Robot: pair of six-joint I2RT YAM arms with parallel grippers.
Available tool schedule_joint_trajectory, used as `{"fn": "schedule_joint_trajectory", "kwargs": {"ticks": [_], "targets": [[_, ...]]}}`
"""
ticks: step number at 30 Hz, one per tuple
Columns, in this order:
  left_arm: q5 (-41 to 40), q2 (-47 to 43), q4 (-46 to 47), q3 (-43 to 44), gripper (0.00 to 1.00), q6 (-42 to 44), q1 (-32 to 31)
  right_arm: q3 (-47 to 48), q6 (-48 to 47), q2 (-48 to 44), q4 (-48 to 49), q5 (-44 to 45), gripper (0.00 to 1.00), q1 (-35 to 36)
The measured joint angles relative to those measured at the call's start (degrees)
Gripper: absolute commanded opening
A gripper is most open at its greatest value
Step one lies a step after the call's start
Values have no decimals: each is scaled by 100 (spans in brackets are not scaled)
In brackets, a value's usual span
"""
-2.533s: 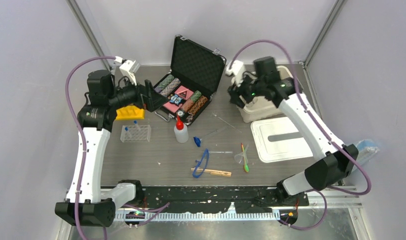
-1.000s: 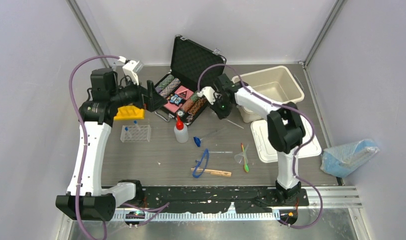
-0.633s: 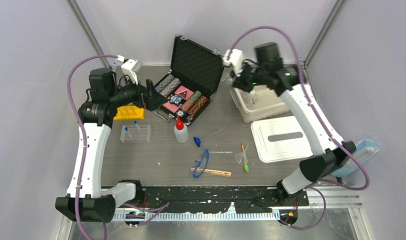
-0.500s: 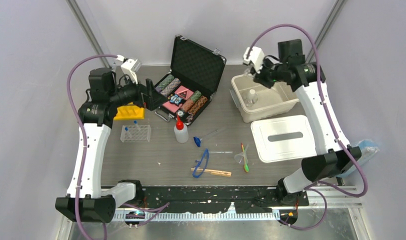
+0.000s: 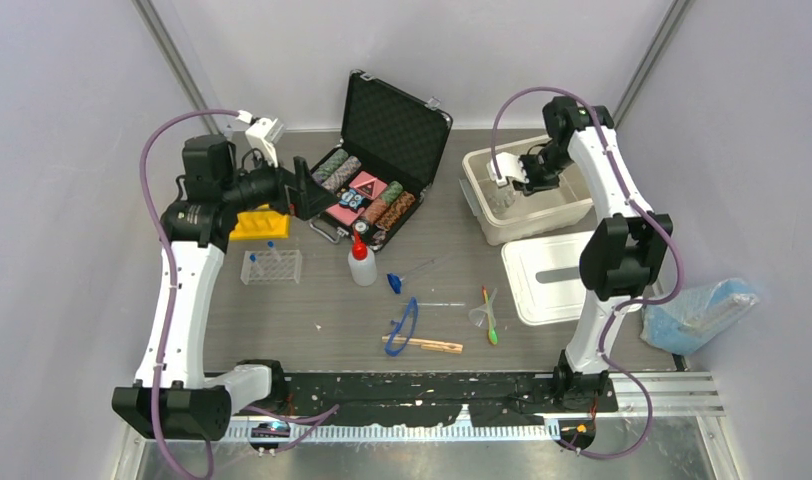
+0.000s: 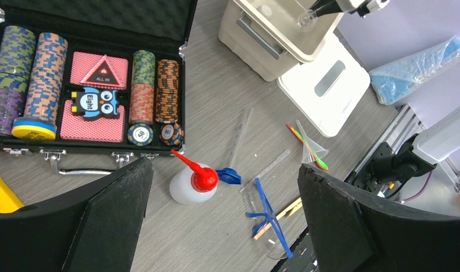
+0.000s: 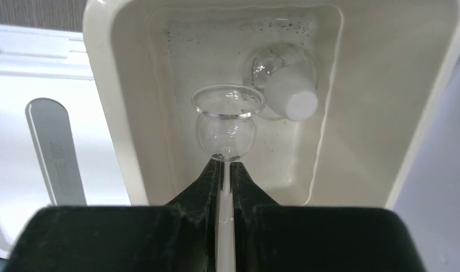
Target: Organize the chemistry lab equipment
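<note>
right gripper point(image 7: 226, 170): fingers pinched on clear bulbed tube point(image 7: 226, 127), held over cream bin point(image 7: 103, 85), 1 o'clock | left gripper point(image 6: 225, 170): fingers spread wide, 10 o'clock

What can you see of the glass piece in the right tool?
The glass piece is clear and colourless: a round bulb with a flared open rim, on a thin straight stem. The right tool is shut on that stem just below the bulb, and the mouth points away from the wrist. It is held over the open cream bin, in which a white-capped clear bottle lies. It looks empty and unbroken.
</note>
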Motion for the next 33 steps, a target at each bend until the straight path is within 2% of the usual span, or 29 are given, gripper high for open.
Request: {"fn": "schedule_joint_trajectory", "kwargs": {"ticks": [5,10,20,33], "targets": [[-2,70,-9,2,100,7,0,17,-828,326,-208,125,8,63],[-39,240,-50,26,100,28,0,-4,-1099,592,-136,229,9,103],[-146,498,-173,157,100,136,0,-15,-1329,1333,256,343,13,96],[-262,748,-437,358,100,321,0,-33,-1537,1694,678,39,15,-120]]}}
